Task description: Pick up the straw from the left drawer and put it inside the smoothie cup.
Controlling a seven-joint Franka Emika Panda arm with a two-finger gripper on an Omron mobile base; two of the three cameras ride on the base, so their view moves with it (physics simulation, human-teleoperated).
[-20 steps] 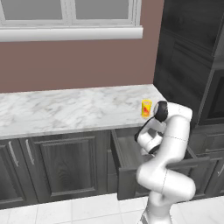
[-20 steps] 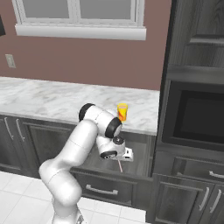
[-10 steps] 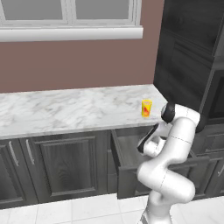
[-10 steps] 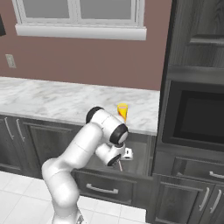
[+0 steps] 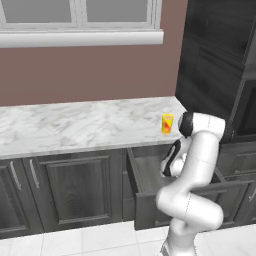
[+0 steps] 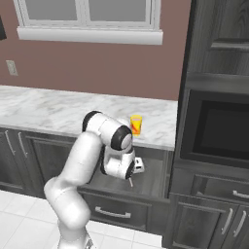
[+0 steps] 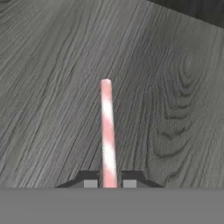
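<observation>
The straw (image 7: 107, 131), a thin pink-and-white stick, hangs over the wood-grain floor of the open left drawer (image 7: 48, 87) and points down from my gripper (image 7: 109, 183), which is shut on its near end. From the right base view my gripper (image 6: 131, 179) hangs low inside the drawer (image 6: 114, 210), with a short pink bit of straw (image 6: 130, 183) under it. The yellow smoothie cup (image 6: 136, 125) stands upright on the counter just behind the drawer, near the counter's right end. From the left, the cup (image 5: 167, 123) sits beside my arm's elbow, above the pulled-out drawer (image 5: 150, 207).
A marble counter (image 5: 75, 125) runs left from the cup. A tall dark cabinet with a built-in oven (image 6: 219, 131) stands close on the right of the drawer. Shut cabinet doors (image 5: 70, 187) line the left. The drawer's silver handle (image 6: 111, 213) faces the floor tiles.
The jaws have gone from wide open to shut on the straw. The arm's elbow has shifted a little to the right, over the drawer.
</observation>
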